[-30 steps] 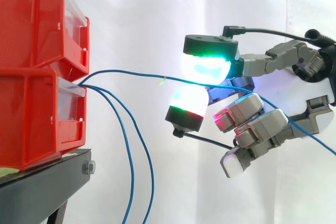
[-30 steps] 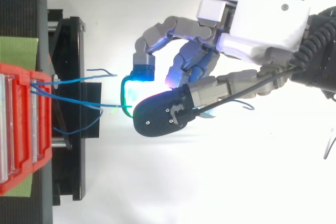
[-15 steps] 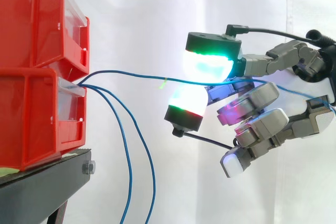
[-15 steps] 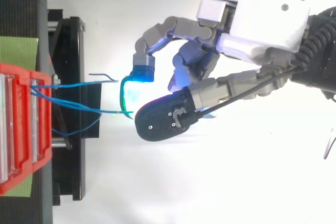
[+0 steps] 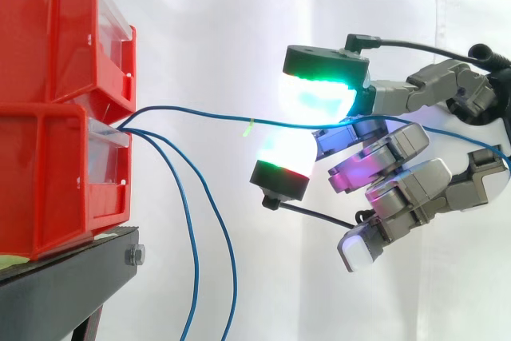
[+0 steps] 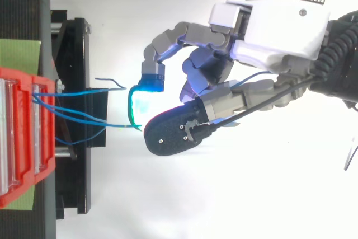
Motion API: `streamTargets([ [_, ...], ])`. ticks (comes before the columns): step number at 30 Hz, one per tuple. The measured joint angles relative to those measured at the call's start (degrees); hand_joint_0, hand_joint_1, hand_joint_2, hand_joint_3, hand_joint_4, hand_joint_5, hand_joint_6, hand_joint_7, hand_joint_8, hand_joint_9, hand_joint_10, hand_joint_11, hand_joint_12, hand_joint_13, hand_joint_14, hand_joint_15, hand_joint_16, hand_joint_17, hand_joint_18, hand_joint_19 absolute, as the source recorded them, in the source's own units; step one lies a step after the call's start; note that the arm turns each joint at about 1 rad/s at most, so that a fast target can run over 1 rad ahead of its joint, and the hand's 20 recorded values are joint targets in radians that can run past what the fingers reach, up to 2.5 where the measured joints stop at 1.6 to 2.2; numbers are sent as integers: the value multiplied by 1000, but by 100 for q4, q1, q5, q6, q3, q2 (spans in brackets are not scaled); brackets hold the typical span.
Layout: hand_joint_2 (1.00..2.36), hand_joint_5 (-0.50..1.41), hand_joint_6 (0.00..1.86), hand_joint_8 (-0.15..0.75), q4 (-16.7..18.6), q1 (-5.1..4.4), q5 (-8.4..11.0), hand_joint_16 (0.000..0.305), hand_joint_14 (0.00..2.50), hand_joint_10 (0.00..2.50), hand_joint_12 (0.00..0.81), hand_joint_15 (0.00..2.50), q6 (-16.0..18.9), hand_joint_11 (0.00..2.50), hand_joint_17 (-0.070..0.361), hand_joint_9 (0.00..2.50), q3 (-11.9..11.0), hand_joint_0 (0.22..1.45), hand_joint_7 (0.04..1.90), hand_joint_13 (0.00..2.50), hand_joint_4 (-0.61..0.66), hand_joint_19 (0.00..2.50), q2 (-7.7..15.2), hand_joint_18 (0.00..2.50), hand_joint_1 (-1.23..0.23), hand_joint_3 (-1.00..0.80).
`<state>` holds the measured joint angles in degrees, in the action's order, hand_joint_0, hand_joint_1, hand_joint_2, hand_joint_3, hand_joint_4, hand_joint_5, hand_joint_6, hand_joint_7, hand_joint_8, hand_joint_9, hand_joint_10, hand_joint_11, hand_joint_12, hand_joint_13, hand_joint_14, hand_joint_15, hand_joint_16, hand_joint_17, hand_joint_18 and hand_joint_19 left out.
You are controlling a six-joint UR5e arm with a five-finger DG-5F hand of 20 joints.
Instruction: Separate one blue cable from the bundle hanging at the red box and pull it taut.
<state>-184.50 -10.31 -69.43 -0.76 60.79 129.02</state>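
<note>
Though slender, blue cable (image 5: pixel 207 115) nearly straight

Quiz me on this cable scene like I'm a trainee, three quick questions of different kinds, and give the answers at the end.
1. True or false: the hand pinches one blue cable between two glowing pads.
2. In the side view, how many other blue cables hang down from the red boxes? A) one B) two C) four
3. Fill in: the red boxes rest on a ____ stand.

Key: 1 true; 2 B; 3 black.
</note>
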Motion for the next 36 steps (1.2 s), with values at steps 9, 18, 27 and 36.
streamTargets([
  [9,1016,-246,910,246,-6,-11,0,42,408,1870,296,1546,23,1184,95,785,0,683,976,1288,64,639,0,777,-689,-341],
  [18,1000,-245,914,249,-7,-25,0,43,480,2080,309,1532,49,1174,97,771,3,599,930,1282,111,658,0,779,-553,-500],
  [27,1000,-243,910,262,-6,-48,1,44,496,2168,311,1529,97,1137,98,763,59,574,939,1268,115,654,0,786,-643,-500],
  [36,1000,-245,910,258,-7,-53,4,43,453,2176,306,1547,128,1155,96,760,72,630,944,1279,119,657,0,780,-704,-500],
])
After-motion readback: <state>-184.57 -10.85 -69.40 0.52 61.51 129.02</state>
